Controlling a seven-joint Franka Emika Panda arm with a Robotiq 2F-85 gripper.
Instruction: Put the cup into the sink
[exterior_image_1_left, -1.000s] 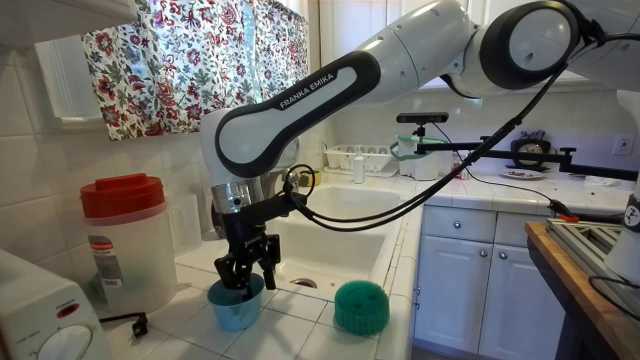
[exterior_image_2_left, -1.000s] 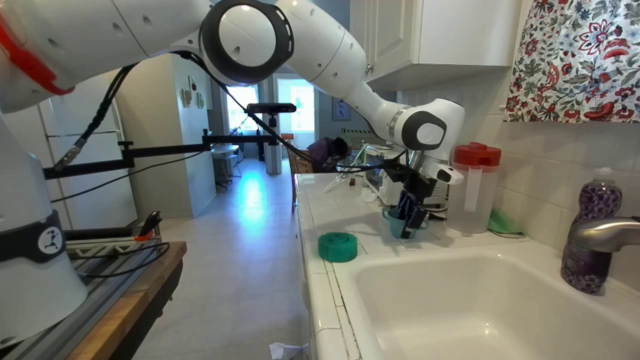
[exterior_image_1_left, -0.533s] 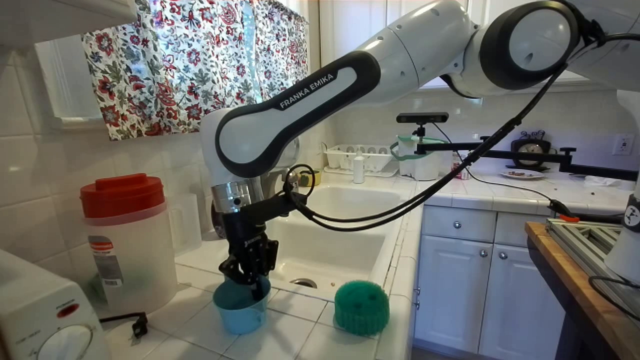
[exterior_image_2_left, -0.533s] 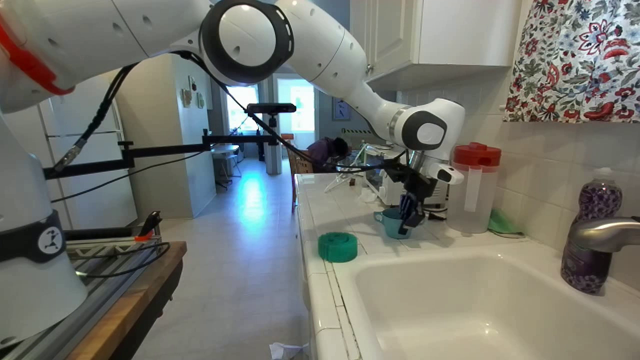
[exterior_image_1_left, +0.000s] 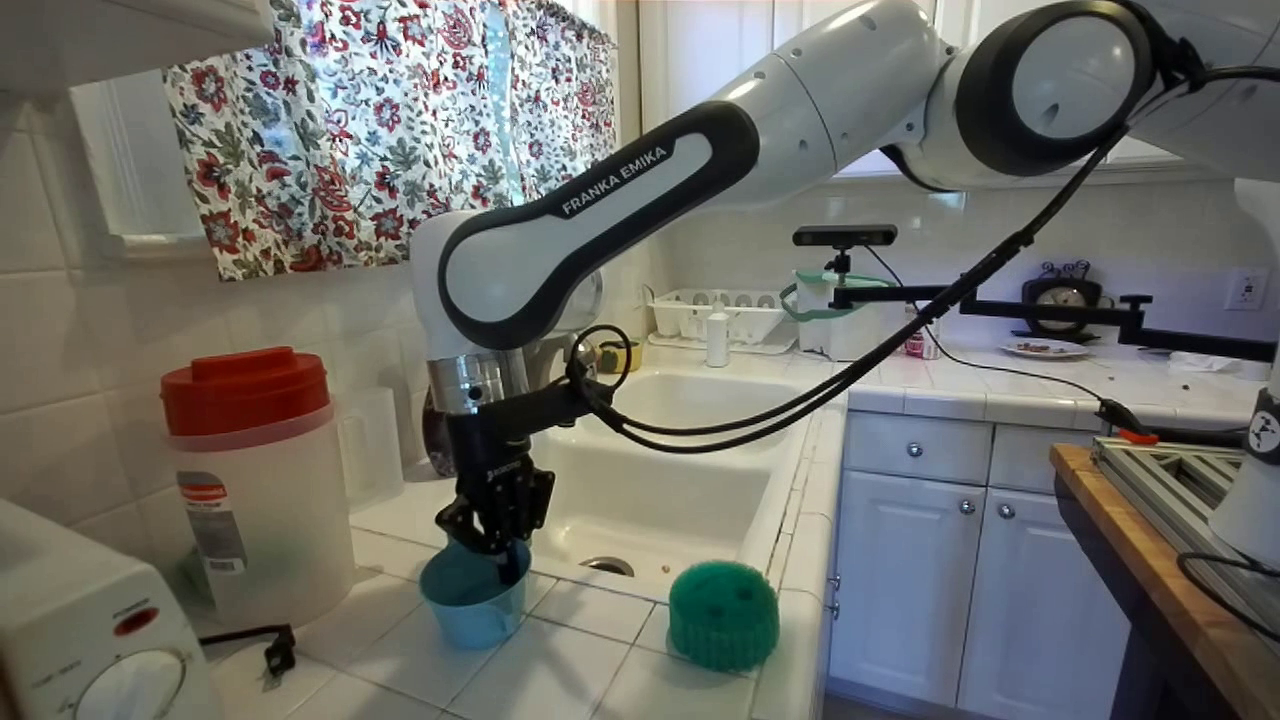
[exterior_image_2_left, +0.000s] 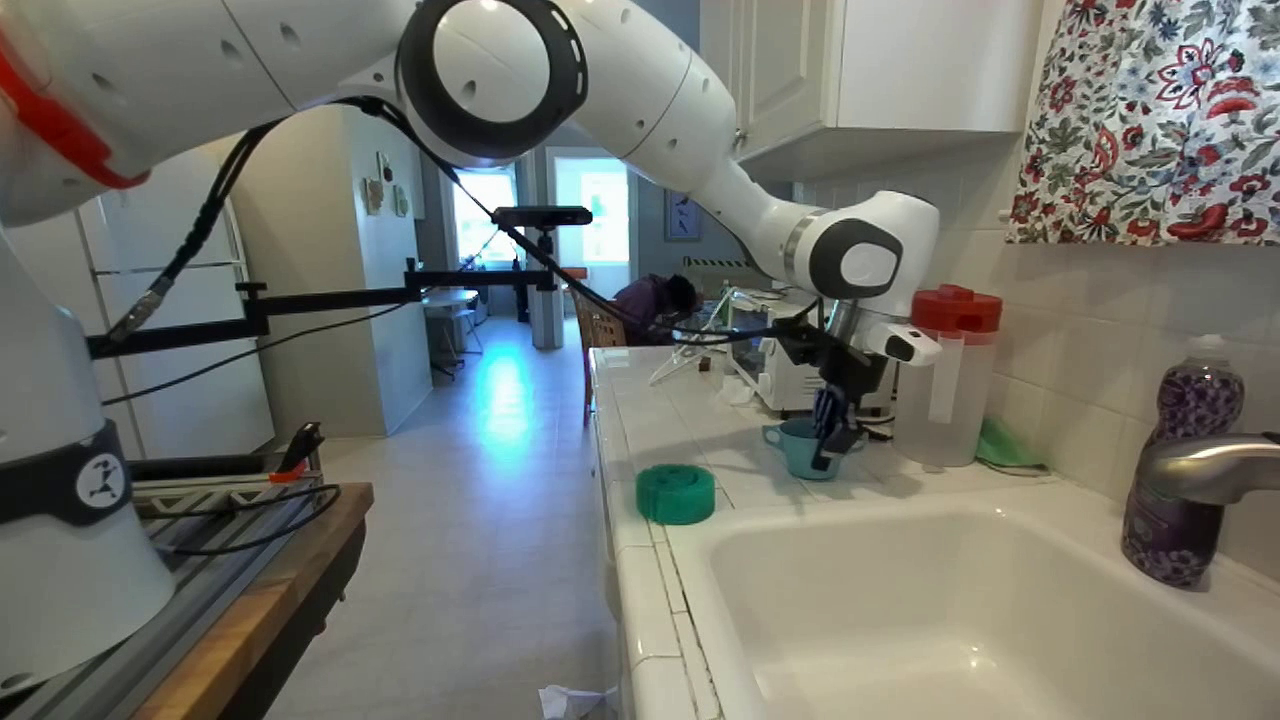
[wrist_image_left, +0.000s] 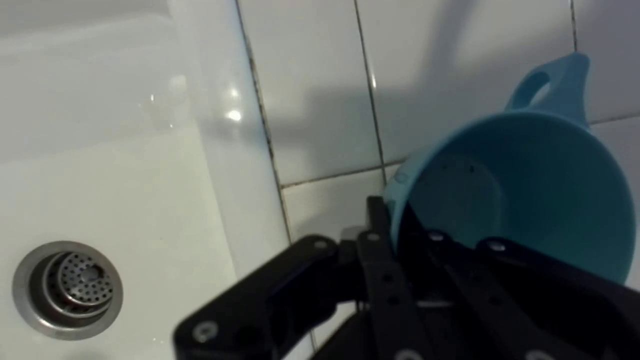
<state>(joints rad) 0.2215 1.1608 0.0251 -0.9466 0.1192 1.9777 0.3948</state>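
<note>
The light-blue cup (exterior_image_1_left: 472, 612) is over the tiled counter next to the sink (exterior_image_1_left: 650, 497), its mouth facing up. My gripper (wrist_image_left: 396, 220) is shut on the cup's sink-side wall, one finger inside and the other outside. From above, the wrist view shows the cup (wrist_image_left: 552, 165) with its handle at the upper right and a few dark specks on its floor. The cup (exterior_image_2_left: 795, 450) also shows in an exterior view beneath the gripper (exterior_image_2_left: 830, 452). Whether its base touches the tiles I cannot tell. To the left in the wrist view lies the sink (wrist_image_left: 135, 185) with its drain.
A green round object (exterior_image_1_left: 723, 615) sits at the counter's front edge by the sink. Behind the cup stand a red-lidded container (exterior_image_1_left: 262, 490) and a white appliance (exterior_image_1_left: 95, 610). A chrome faucet (exterior_image_2_left: 1210, 468) and a purple bottle (exterior_image_2_left: 1180, 470) stand along the sink's back side.
The gripper has gone from open, one finger in the cup, to shut on its wall. The cup shifted sideways as the jaws came together; gripper and cup have since moved slightly back.
</note>
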